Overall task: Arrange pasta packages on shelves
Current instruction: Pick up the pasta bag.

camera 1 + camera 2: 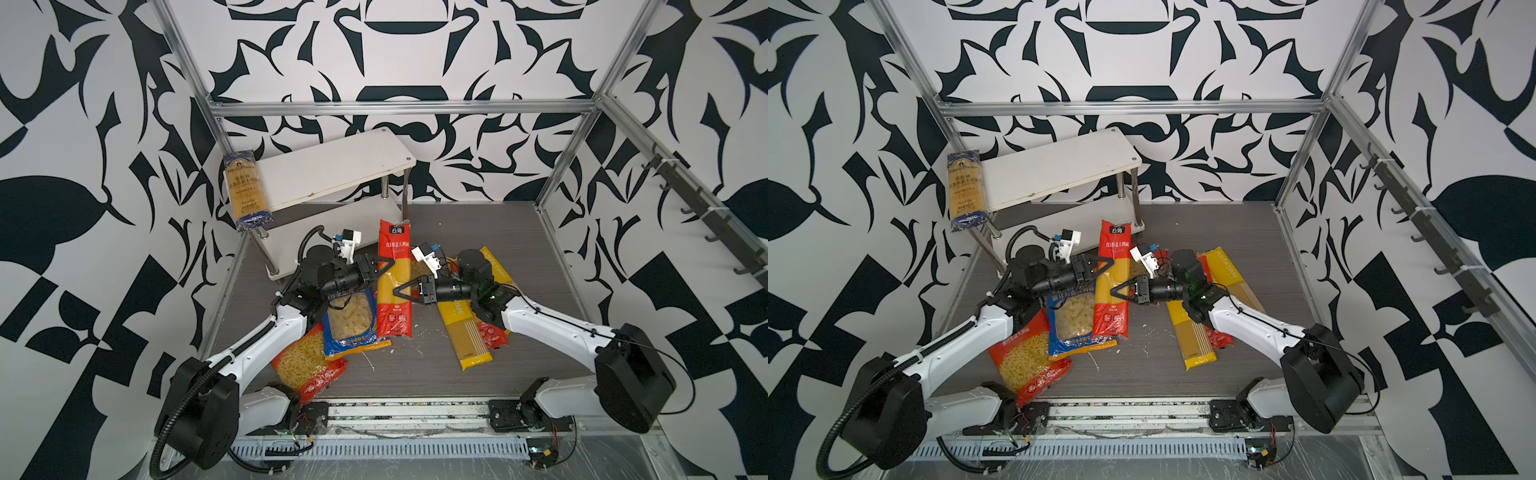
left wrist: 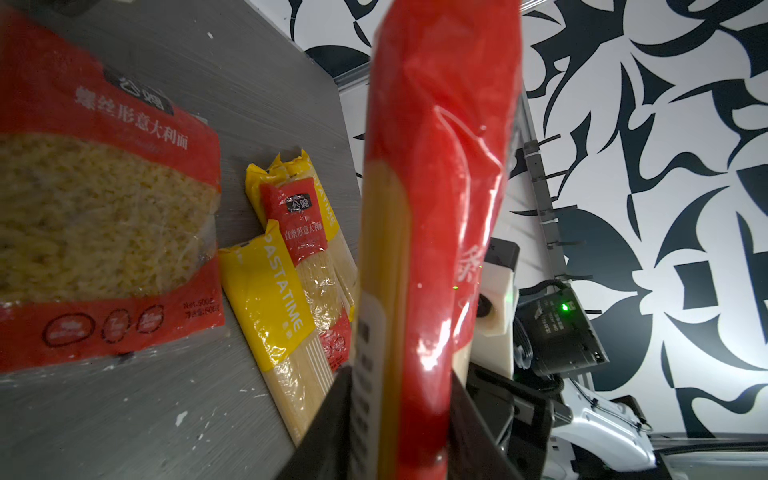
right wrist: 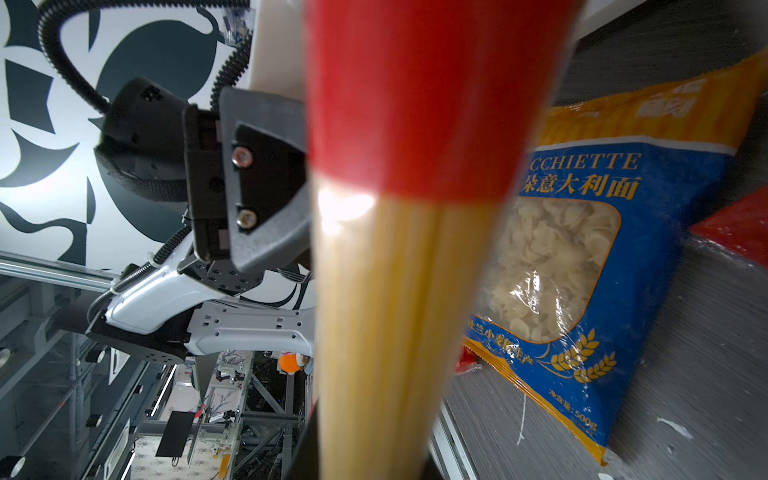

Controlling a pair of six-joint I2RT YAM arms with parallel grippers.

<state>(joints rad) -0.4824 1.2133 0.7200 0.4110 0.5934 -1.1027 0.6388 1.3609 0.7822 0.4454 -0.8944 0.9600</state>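
Centrally, the red spaghetti pack [image 1: 395,245] is held up off the table in front of the shelves [image 1: 332,166]. The left gripper [image 1: 386,266] reaches in from one long edge and the right gripper [image 1: 399,289] from the other, each with its jaws pressed onto the glossy film. Both forearms lie nearly level, pointing at each other. Pale straight strands show through the pack's clear middle. A blue spaghetti pack [image 1: 245,191] lies across the end of the white top board, overhanging it. On the grey wood-grain table [image 1: 415,365] lie a blue-orange bag [image 1: 353,320] of shell pasta, a red-orange bag [image 1: 307,365] of spirals, and yellow packs [image 1: 465,328].

2 downward overviews; 2 wrist close-ups, same pack [image 2: 436,208]
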